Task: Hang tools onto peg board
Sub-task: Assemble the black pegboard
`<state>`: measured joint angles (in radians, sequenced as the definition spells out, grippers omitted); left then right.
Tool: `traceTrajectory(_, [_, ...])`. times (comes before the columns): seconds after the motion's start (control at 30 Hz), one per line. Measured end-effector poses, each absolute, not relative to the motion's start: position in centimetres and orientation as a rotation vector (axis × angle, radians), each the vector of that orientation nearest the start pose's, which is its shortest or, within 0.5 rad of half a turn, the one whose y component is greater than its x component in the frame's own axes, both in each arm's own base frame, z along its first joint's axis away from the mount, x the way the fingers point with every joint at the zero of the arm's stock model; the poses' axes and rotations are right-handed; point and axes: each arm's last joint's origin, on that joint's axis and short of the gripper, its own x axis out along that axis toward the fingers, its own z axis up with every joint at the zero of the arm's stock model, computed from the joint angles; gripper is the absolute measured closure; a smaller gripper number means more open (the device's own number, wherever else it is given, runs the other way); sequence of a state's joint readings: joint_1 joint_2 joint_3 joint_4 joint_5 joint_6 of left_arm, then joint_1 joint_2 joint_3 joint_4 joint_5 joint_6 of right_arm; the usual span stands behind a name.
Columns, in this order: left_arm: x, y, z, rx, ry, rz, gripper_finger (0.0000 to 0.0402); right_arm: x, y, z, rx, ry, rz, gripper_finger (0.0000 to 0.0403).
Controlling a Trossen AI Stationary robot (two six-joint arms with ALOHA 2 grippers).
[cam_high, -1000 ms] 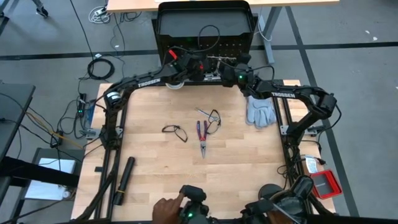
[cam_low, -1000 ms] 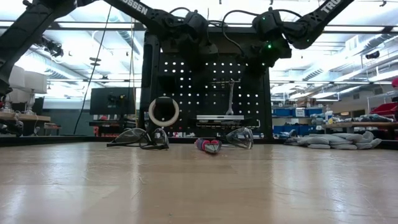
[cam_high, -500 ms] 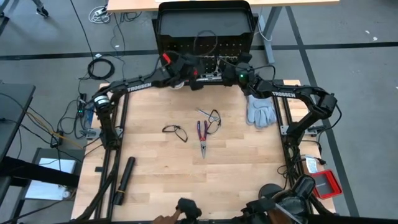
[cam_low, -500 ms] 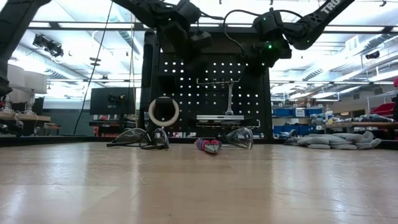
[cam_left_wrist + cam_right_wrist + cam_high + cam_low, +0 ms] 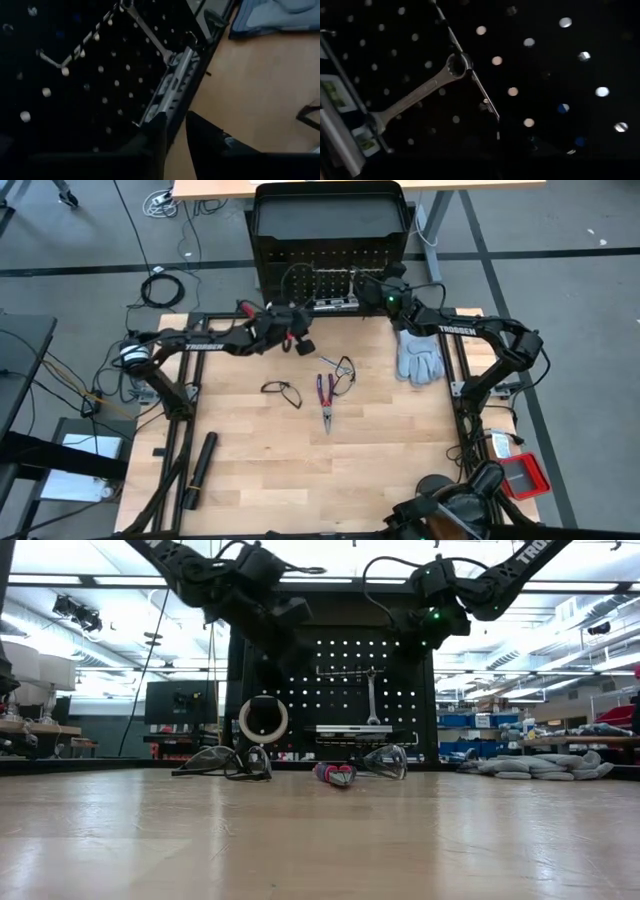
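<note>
The small silver wrench (image 5: 420, 92) hangs by its ring end (image 5: 456, 65) from a wire hook on the black peg board (image 5: 400, 670). The black strip with white squares (image 5: 365, 730) lies at the board's foot. The white tape ring (image 5: 263, 720) shows before the board, above the table. The pliers (image 5: 325, 398) and two black-framed glasses (image 5: 282, 391) (image 5: 343, 370) lie mid-table. My left gripper (image 5: 300, 343) hovers in front of the board, slightly open and empty. My right gripper (image 5: 365, 280) stays up by the board near the wrench.
Grey gloves (image 5: 418, 358) lie at the table's right edge. A long black cylinder (image 5: 200, 468) lies near the near-left corner. The wooden table (image 5: 400, 440) has free room toward its near edge. A red box (image 5: 522, 475) sits off the table on the right.
My left gripper has drawn back from the peg board toward the table's near edge, empty. The wrench stays hanging on its hook. A person's hand at the table's near edge has gone out of view.
</note>
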<state>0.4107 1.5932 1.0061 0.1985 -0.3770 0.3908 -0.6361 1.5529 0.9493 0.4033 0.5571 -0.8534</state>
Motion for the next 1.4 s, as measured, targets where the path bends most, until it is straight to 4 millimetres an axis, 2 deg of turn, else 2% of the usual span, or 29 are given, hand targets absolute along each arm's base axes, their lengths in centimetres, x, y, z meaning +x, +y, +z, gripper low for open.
traceTrajectory(0.2, [30.7,13.0,23.0,0.297,0.466,0.682,0.0325,26.5,-21.6,25.8,-0.724,0.704,-1.010,0.0377])
traceTrajectory(0.4, [29.6,10.9,21.2,0.362,0.325,0.716,0.0325,27.2,-21.0,26.7,-0.700,0.770,-1.038,0.0380])
traceTrajectory(0.53, [29.1,10.6,20.6,0.381,0.313,0.743,0.0325,27.7,-21.0,28.2,-0.691,0.765,-1.053,0.0380])
traceTrajectory(0.8, [28.7,10.5,20.1,0.387,0.324,0.745,0.0325,28.6,-20.0,29.7,-0.688,0.817,-1.043,0.0380])
traceTrajectory(1.1, [28.5,11.5,20.1,0.368,0.299,0.716,0.0325,27.9,-21.4,28.3,-0.602,0.849,-1.001,0.0380])
traceTrajectory(1.3, [27.2,14.8,20.7,0.278,0.171,0.534,0.0331,29.2,-21.8,25.9,-0.676,0.962,-0.961,0.0380])
traceTrajectory(1.4, [26.5,16.1,20.7,0.289,0.187,0.569,0.0340,29.9,-22.2,24.0,-0.744,1.065,-0.933,0.0382])
